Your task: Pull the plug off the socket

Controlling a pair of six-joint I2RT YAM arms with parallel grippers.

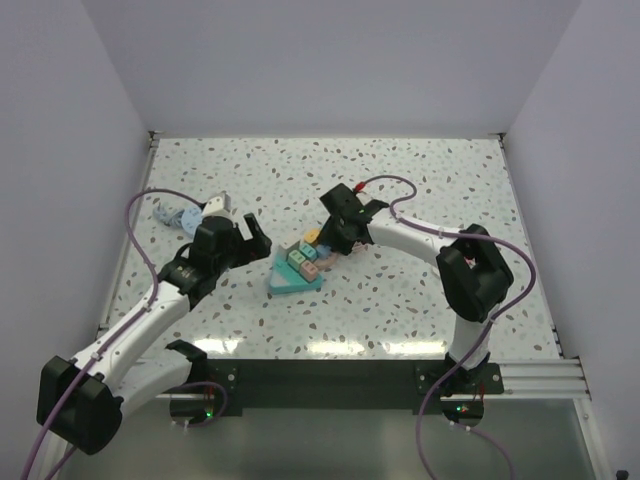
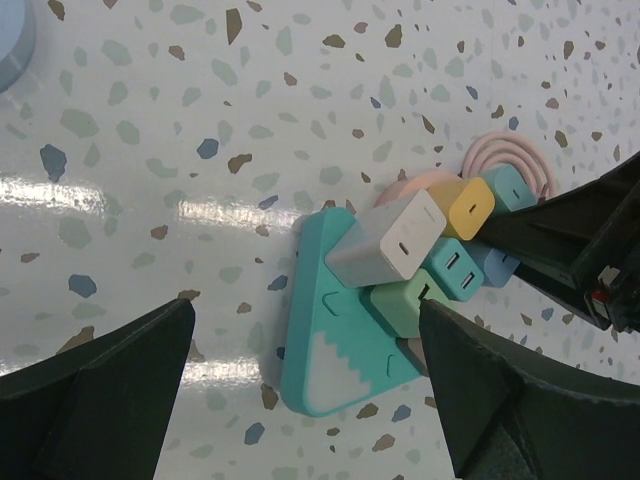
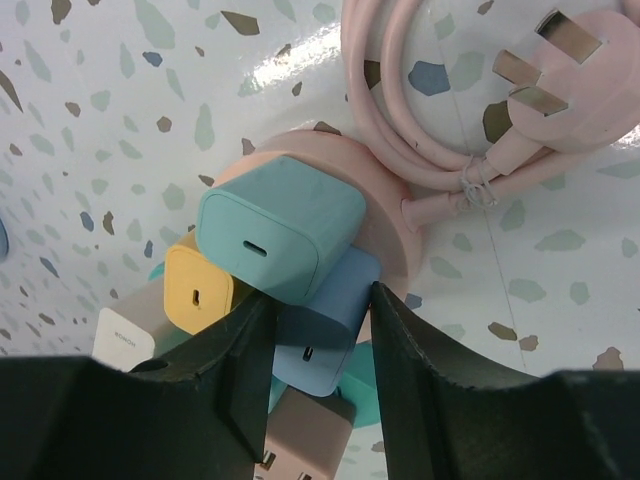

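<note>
Blue plug (image 3: 325,340): by what is it flanked?

— It is flanked by the right gripper (image 3: 320,295). One of the black fingers (image 3: 240,370) is set along each side of it. The jaws are drawn in to about the plug's own width, neither spread wide nor closed up. Whether the pads are pressed on the plug or stand just off it cannot be told.

And where is that plug seated?

— It is seated in the socket block (image 2: 345,345), a teal triangular strip laid flat on the speckled table (image 1: 450,180) between the two arms. In the right wrist view it is tucked just under a teal plug (image 3: 280,225). A yellow plug (image 3: 200,290) is set beside that one, and a white charger (image 3: 120,345) lies further out.

How is the other hand held?

— The left gripper (image 2: 305,320) is spread wide. Nothing is held in it and nothing is touched by it. It is held over the table just beside the block.

Is any writing to be read?

— A line of small grey print is carried on the white charger, but it is too small to be made out. A coiled pink cable (image 3: 400,100) is led from the round pink base (image 3: 392,225) under the plugs. Its pink three-pin plug (image 3: 560,80) is laid on the table beside the coil.
</note>
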